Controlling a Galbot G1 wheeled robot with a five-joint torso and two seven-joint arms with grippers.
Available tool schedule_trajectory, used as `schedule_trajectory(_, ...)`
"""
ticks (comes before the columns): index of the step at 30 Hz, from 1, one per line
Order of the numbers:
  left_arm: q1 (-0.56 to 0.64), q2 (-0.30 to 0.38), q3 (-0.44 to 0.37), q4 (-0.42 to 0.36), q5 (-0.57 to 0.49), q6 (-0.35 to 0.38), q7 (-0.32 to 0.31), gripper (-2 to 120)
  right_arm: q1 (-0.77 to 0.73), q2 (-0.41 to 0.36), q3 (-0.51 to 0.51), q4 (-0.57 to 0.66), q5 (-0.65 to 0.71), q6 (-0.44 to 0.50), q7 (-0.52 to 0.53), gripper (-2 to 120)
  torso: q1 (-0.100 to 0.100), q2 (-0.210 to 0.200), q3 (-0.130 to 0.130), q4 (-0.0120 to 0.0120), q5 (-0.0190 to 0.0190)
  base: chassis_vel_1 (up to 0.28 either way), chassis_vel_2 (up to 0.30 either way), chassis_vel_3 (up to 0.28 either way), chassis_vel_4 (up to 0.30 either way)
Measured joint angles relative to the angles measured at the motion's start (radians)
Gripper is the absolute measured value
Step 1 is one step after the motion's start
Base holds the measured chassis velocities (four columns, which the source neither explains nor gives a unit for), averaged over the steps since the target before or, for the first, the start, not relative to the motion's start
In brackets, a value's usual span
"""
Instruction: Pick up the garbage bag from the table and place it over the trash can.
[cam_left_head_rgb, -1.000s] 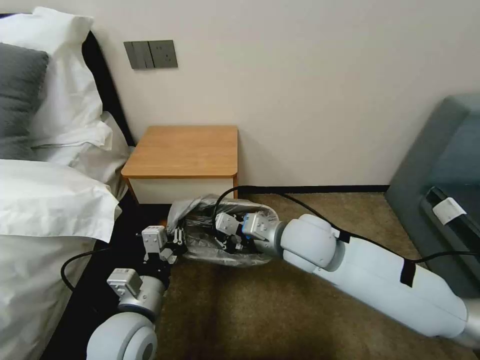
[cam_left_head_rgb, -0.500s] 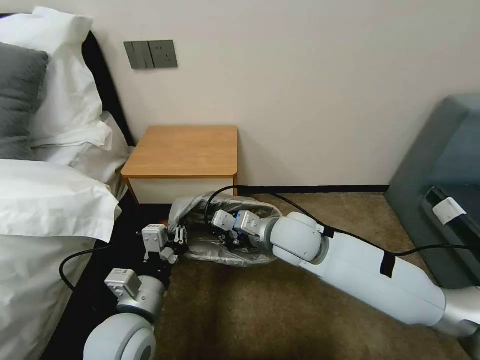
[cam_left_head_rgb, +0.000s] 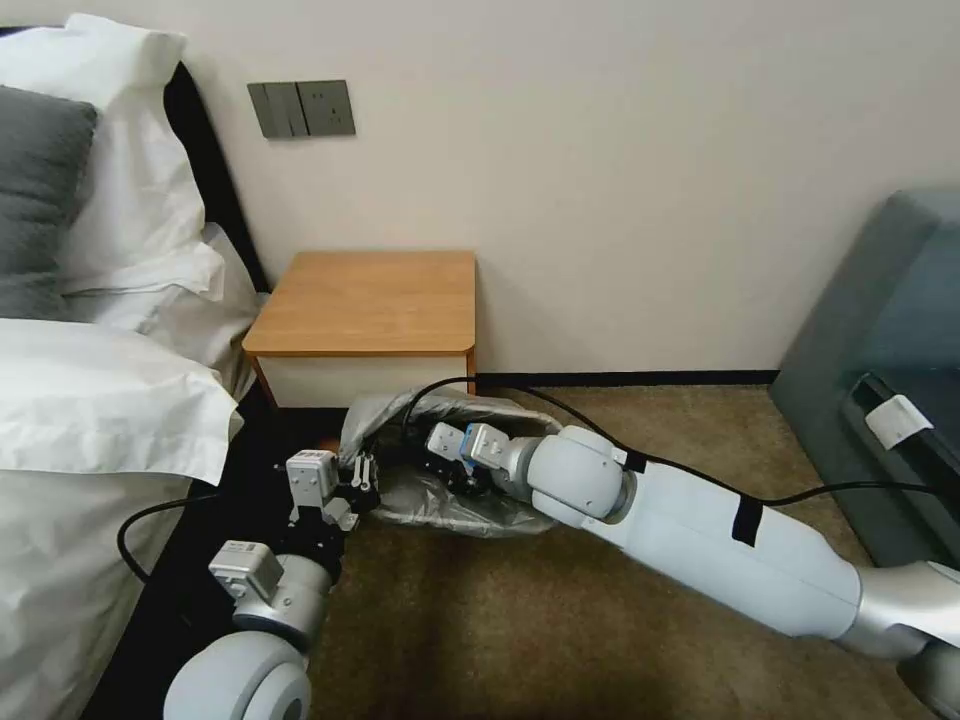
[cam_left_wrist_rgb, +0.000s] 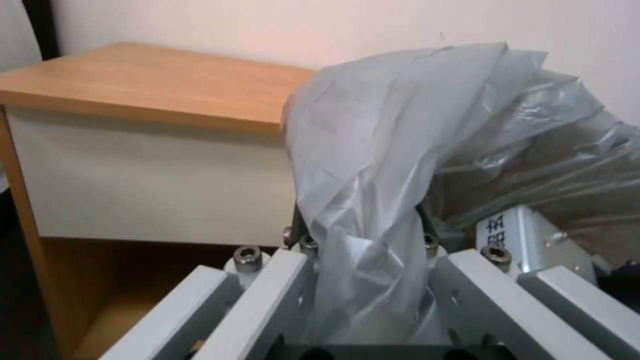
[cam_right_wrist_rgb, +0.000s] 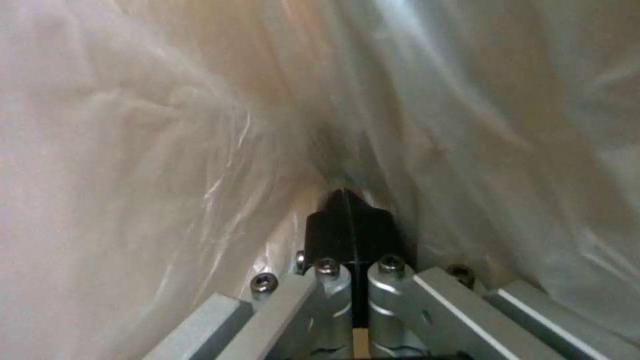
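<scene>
We can read no brand or wording anywhere; the only marking is a small dark stamp, too blurred to make out, on a metal block (cam_left_wrist_rgb: 508, 231) seen from the left wrist. We count one garbage bag (cam_left_head_rgb: 440, 495), one table (cam_left_head_rgb: 370, 300) and two grippers. The grey, crinkled bag is held up in the air just in front of the table's right front corner, with no trash can to be seen under it. From the left wrist, the bag (cam_left_wrist_rgb: 393, 150) rises beside the table (cam_left_wrist_rgb: 147, 95) and a bunched fold runs down between the left gripper (cam_left_wrist_rgb: 365, 280) fingers, which pinch it. In the head view that left gripper (cam_left_head_rgb: 362, 478) is at the bag's edge nearest the bed (cam_left_head_rgb: 90, 420), below the table front. The right gripper (cam_left_head_rgb: 455, 472) reaches into the bag's opening in front of the table; its wrist view shows its dark fingertips (cam_right_wrist_rgb: 350, 225) pressed together with plastic (cam_right_wrist_rgb: 167, 125) all around, and we cannot tell whether any film is caught between them.
</scene>
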Motion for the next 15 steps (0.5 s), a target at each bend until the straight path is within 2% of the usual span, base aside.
schedule_trajectory(8, 0.001, -0.005, 0.006, -0.001, -0.001, 0.000, -0.005, 7, -0.004, 0.015, -0.010, -0.007, -0.005, 0.000, 0.025, 0, 0.000, 0.000, 0.000, 0.0001, 0.0000, 0.000, 0.000, 0.000, 0.000)
schedule_trajectory(15, -0.003, -0.010, 0.009, 0.001, -0.006, 0.003, -0.009, 7, -0.016, 0.011, -0.008, -0.007, 0.067, 0.000, 0.047, 0, 0.000, 0.000, 0.000, 0.0000, 0.0000, 0.000, 0.000, 0.000, 0.000)
